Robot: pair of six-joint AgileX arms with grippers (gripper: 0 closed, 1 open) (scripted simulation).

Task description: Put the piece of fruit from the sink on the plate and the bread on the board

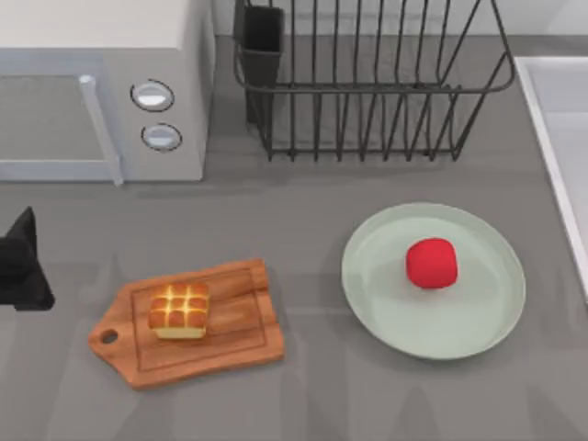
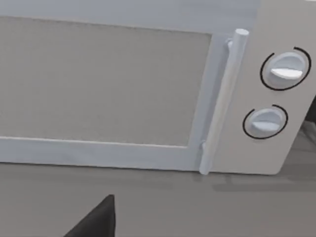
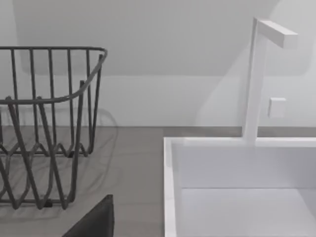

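Both items look to be where the task wants them.

You can see the fruit [image 1: 432, 264] resting near the middle of the plate [image 1: 377, 303], and the bread [image 1: 179, 310] sitting on the board [image 1: 239, 322], so nothing seems left to move. The sink [image 1: 551, 119] lies at the table's right edge. Your left gripper [image 1: 23, 266] is parked at the table's left edge, facing the microwave [image 2: 148, 89]; you cannot tell whether its fingers are apart or together. By the right wrist view, the right arm faces the sink and the dish rack [image 3: 49, 123].
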